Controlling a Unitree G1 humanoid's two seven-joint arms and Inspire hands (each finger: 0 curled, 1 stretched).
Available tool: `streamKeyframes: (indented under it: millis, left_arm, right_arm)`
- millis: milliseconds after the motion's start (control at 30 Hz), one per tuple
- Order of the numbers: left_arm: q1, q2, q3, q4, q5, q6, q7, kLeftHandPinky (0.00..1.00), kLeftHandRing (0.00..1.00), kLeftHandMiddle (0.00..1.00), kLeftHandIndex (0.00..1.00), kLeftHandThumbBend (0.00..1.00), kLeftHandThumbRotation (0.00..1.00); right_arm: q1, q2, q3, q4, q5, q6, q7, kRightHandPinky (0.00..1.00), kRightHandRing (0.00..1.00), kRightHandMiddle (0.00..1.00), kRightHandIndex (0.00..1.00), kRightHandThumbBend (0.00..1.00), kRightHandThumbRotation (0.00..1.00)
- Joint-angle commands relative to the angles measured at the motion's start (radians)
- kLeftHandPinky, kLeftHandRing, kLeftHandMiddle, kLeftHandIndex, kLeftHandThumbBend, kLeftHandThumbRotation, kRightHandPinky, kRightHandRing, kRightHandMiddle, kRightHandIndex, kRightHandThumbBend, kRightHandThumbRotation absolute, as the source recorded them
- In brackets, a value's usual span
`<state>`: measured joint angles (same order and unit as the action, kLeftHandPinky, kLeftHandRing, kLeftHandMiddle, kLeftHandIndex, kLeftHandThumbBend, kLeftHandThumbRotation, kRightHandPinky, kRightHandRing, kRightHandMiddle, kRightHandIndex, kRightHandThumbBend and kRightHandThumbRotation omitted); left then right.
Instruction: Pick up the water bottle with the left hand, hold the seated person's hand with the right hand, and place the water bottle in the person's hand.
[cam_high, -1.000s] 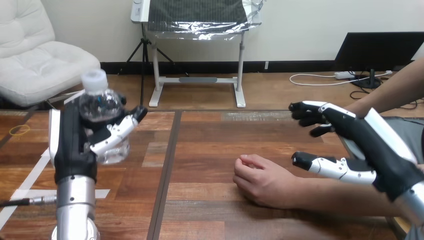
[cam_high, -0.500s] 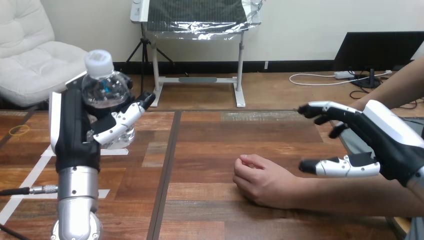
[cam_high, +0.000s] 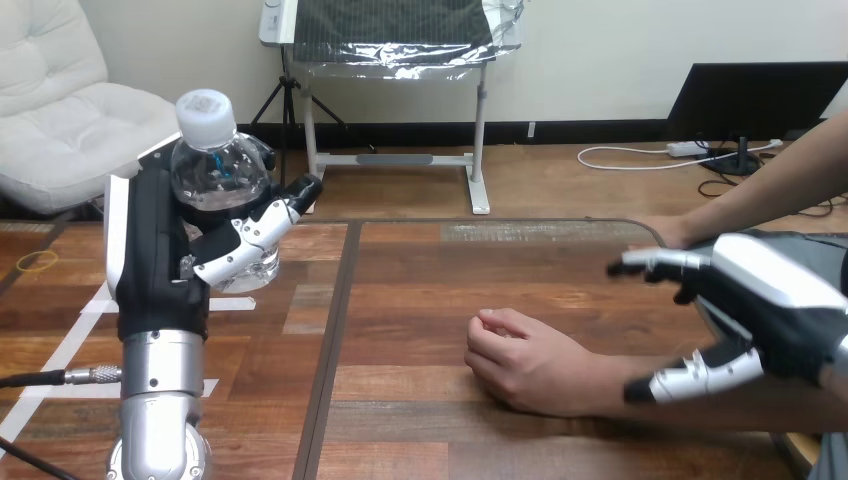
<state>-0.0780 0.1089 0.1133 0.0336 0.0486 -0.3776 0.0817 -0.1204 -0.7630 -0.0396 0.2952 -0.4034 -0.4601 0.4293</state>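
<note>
I hold the water bottle (cam_high: 215, 185) clamped in the left robot hand (cam_high: 160, 270); the right robot hand (cam_high: 770, 310) hovers open over the person's forearm (cam_high: 700, 410).

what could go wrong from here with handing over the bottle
1. The person's hand rests curled in a loose fist on the table. With no open palm to land in, the water bottle may roll off.
2. The right hand is open over the person's forearm, back from the fist. Closing there would likely catch the forearm instead.
3. The left hand grips the bottle far to the left, so a long swing across may loosen it.
</note>
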Motion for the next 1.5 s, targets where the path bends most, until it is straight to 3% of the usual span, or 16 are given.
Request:
streamKeyframes:
  millis: [0, 333, 733, 1033, 1467]
  left_arm:
    - [-0.032, 0.000, -0.001, -0.082, -0.005, -0.028, -0.003, 0.23, 0.28, 0.34, 0.40, 0.57, 0.00]
    - [-0.024, -0.002, 0.005, -0.112, -0.002, -0.017, -0.002, 0.23, 0.28, 0.34, 0.40, 0.57, 0.00]
    - [-0.020, -0.004, 0.012, -0.122, -0.011, -0.011, -0.003, 0.23, 0.28, 0.33, 0.40, 0.57, 0.00]
    - [-0.022, -0.007, 0.018, -0.120, -0.018, -0.009, -0.007, 0.22, 0.28, 0.33, 0.40, 0.57, 0.00]
    - [-0.025, -0.009, 0.024, -0.106, -0.026, -0.021, -0.010, 0.22, 0.28, 0.33, 0.40, 0.57, 0.00]
  right_arm:
    - [-0.095, -0.051, 0.028, 0.036, -0.018, 0.013, 0.022, 0.93, 0.91, 0.91, 0.88, 1.00, 0.41]
    - [-0.133, -0.074, 0.066, 0.093, -0.035, 0.055, 0.077, 0.95, 0.92, 0.93, 0.89, 1.00, 0.41]
    - [-0.156, -0.074, 0.097, 0.126, -0.007, 0.108, 0.166, 0.94, 0.93, 0.93, 0.91, 1.00, 0.40]
    - [-0.155, -0.068, 0.116, 0.143, -0.025, 0.095, 0.151, 0.92, 0.92, 0.93, 0.91, 1.00, 0.42]
    - [-0.146, -0.059, 0.159, 0.146, -0.105, 0.079, 0.053, 0.88, 0.89, 0.90, 0.91, 1.00, 0.43]
